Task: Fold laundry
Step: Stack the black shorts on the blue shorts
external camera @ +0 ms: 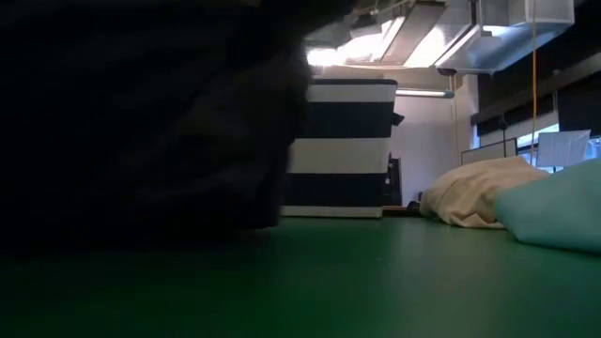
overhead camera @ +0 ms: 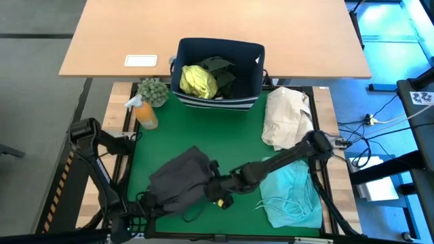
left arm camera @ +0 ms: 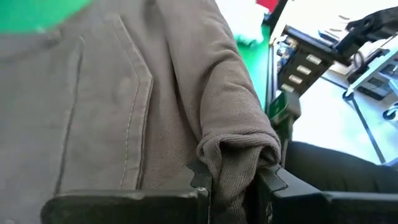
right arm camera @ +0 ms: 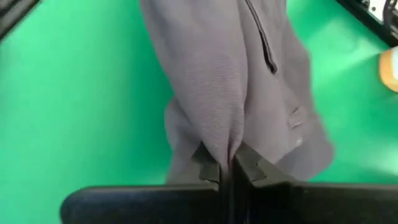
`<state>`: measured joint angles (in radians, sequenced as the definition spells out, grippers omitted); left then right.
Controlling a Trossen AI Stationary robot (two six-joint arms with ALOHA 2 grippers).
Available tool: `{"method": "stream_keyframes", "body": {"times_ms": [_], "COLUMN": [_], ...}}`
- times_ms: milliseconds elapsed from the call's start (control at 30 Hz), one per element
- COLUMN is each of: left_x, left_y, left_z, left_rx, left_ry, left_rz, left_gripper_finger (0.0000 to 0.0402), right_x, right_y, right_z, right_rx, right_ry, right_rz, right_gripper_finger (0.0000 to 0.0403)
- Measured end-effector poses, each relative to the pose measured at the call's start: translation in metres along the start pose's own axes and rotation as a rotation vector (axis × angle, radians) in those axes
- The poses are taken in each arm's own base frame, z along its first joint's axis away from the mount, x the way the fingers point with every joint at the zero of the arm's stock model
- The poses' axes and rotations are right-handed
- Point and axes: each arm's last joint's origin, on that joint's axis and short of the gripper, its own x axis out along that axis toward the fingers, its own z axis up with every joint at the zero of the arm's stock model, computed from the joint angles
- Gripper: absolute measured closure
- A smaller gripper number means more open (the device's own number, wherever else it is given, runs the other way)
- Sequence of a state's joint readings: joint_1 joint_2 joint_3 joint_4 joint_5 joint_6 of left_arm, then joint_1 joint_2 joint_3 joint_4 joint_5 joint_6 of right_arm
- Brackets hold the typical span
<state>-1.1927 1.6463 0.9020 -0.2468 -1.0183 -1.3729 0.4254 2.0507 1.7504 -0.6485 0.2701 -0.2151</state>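
Note:
A charcoal grey garment [overhead camera: 178, 181] hangs bunched above the green mat near the table's near edge; it fills the left of the low view [external camera: 141, 122]. My left gripper [overhead camera: 150, 202] is at its near-left side and is shut on it. My right gripper [overhead camera: 215, 184] is at its right side, also shut on it. A turquoise garment [overhead camera: 293, 195] lies flat on the mat's near-right part. A yellow-green shirt [overhead camera: 198, 80] and a dark olive garment [overhead camera: 221, 68] lie inside the navy bin [overhead camera: 252, 59]. My left gripper [left arm camera: 235, 182] pinches a thick rolled fold of the grey garment [left arm camera: 239, 152] between its two fingers, several layers bunched together. The cloth runs away from the fingers in loose creases. My right gripper [right arm camera: 227, 167] pinches a thin fold of the grey garment [right arm camera: 224, 140] between its fingers. The cloth spreads out from the fingers over the green mat, slack.
The navy bin stands at the mat's far edge, striped base showing [external camera: 343, 150]. A cream-beige bundle [overhead camera: 287, 118] lies at the far right. An orange spray bottle [overhead camera: 145, 113] and a small plant [overhead camera: 153, 90] stand far left. Bare green mat [overhead camera: 224, 135] lies mid-table.

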Motion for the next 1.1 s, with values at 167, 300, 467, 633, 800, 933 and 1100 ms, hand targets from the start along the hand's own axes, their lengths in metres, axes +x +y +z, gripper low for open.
{"method": "stream_keyframes", "body": {"times_ms": [167,300,467,633,800,933,1100], "left_x": [0.003,0.009,0.025,0.038,0.041,0.043,0.049], "left_y": [-0.010,-0.016,-0.021,-0.027,-0.036,-0.039,-0.032], "left_z": [0.037,0.068,0.102,0.137,0.172,0.195,0.215], "left_rx": [0.088,0.157,0.251,0.344,0.434,0.475,0.507], "left_ry": [-0.027,-0.023,-0.001,-0.006,-0.051,-0.080,-0.052], "left_rz": [-0.008,-0.020,-0.028,-0.041,-0.056,-0.053,-0.011], "left_gripper_finger": [0.0364,0.0364,0.0364,0.0364,0.0364,0.0364,0.0364], "right_x": [-0.044,-0.079,-0.119,-0.151,-0.177,-0.196,-0.215], "right_y": [0.007,0.013,0.019,0.021,0.016,0.010,0.009], "right_z": [0.001,0.001,-0.004,-0.014,-0.023,-0.030,-0.035], "right_rx": [-0.016,-0.025,-0.032,-0.016,0.024,0.076,0.140], "right_ry": [0.010,-0.004,-0.006,0.019,0.018,0.006,-0.031], "right_rz": [0.006,0.006,0.006,-0.031,-0.043,-0.035,0.062], "right_gripper_finger": [0.0402,0.0402,0.0402,0.0402,0.0402,0.0402,0.0402]}}
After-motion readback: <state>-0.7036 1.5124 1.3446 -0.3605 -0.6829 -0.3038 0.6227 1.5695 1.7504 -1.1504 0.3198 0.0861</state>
